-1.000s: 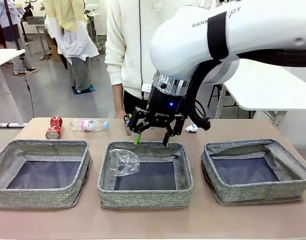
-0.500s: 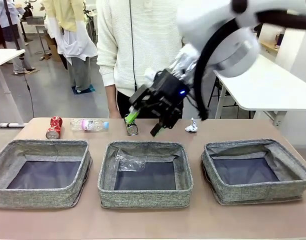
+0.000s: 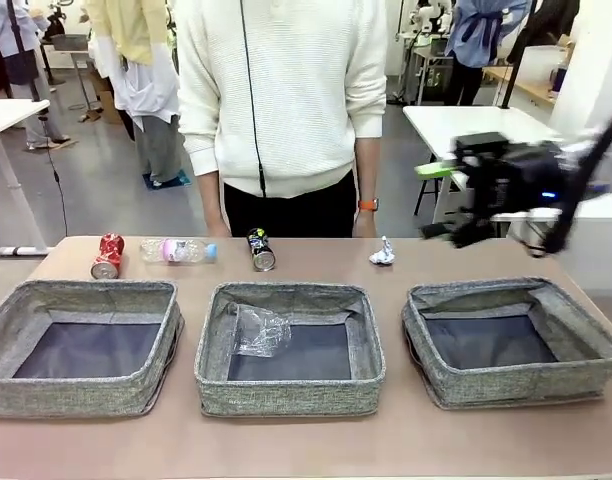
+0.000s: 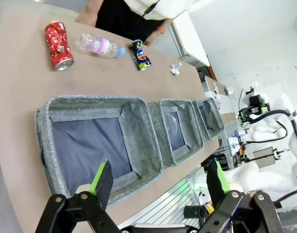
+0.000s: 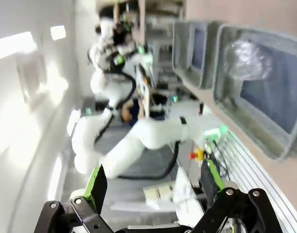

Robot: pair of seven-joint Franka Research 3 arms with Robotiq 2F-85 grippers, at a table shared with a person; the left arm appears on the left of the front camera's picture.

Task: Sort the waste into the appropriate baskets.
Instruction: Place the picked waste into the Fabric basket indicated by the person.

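Glossy crumpled clear plastic [image 3: 258,331] lies in the middle soft-sided grey woven basket [image 3: 289,390], near its left wall. The left gripper [image 4: 159,177] and right gripper [image 3: 438,201] both stand wide open, empty.

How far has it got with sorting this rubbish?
One piece looks done: the crumpled clear plastic lies in the middle basket. Nothing is in hand; the right gripper and the left gripper are both open and empty. Four pieces are left at the far side of the table: the crushed red can, the clear bottle, the dark printed can and the white paper wad.
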